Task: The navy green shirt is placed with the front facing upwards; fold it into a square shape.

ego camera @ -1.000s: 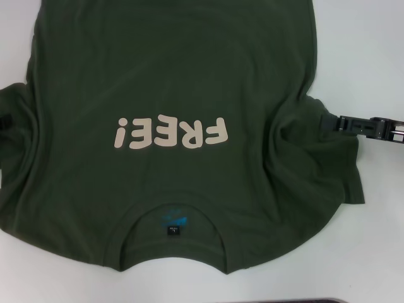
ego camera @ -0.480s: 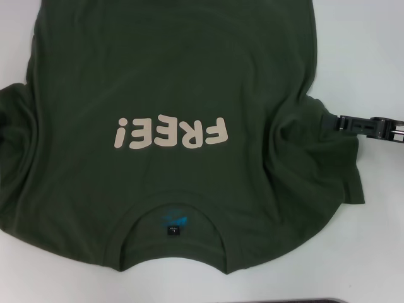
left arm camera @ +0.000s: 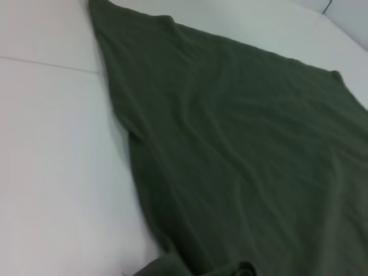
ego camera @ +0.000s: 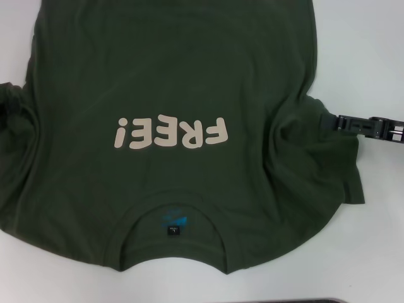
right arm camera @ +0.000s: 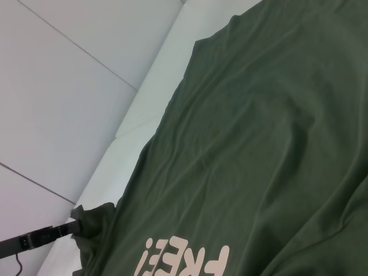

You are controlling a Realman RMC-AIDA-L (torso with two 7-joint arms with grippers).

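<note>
The navy green shirt [ego camera: 177, 76] lies flat on the white table, front up, its collar and black neck tag [ego camera: 172, 230] nearest me. The cream "FREE!" letters [ego camera: 170, 132] read upside down. My right gripper [ego camera: 325, 121] reaches in from the right, its thin black fingers open at the edge of the right sleeve [ego camera: 309, 136]. My left gripper just shows at the left edge of the head view. It shows in the right wrist view, where the left gripper [right arm camera: 73, 226] pinches the bunched left sleeve [right arm camera: 92, 221]. The left wrist view holds shirt cloth [left arm camera: 241, 149] and white table.
The white table [ego camera: 372, 240] has bare surface to the right of the shirt and in front of it. Seam lines cross the table [right arm camera: 69, 46]. A dark strip [ego camera: 290, 300] runs along the near edge.
The left sleeve has bunched and drawn toward the left edge, and the black left gripper tip seen there earlier has slipped out of the head view. The right gripper has not moved.
</note>
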